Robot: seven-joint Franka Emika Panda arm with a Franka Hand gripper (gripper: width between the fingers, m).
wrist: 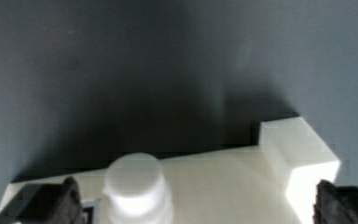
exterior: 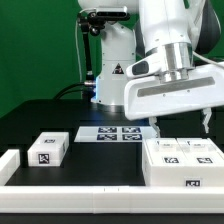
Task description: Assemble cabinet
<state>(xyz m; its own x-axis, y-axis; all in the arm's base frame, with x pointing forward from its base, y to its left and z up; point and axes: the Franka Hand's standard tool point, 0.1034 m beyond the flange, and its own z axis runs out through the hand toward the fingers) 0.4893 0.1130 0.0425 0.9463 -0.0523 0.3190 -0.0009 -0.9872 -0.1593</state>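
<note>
The cabinet [exterior: 185, 160] is a large white boxy body with tags, at the exterior view's lower right. My gripper [exterior: 180, 126] hangs just above its back part, with the two fingers [exterior: 155, 127] spread wide apart. In the wrist view the cabinet [wrist: 282, 150] fills the space below my gripper [wrist: 194, 207]. A rounded white knob [wrist: 137, 185] stands up from it between the dark fingertips [wrist: 43, 205]. The jaws are open and hold nothing.
A small white block [exterior: 46, 150] with a tag lies at the exterior view's left. The marker board [exterior: 110, 133] lies flat mid-table. A long low white bar [exterior: 70, 188] runs along the front edge, with a short end piece [exterior: 8, 163] at the left.
</note>
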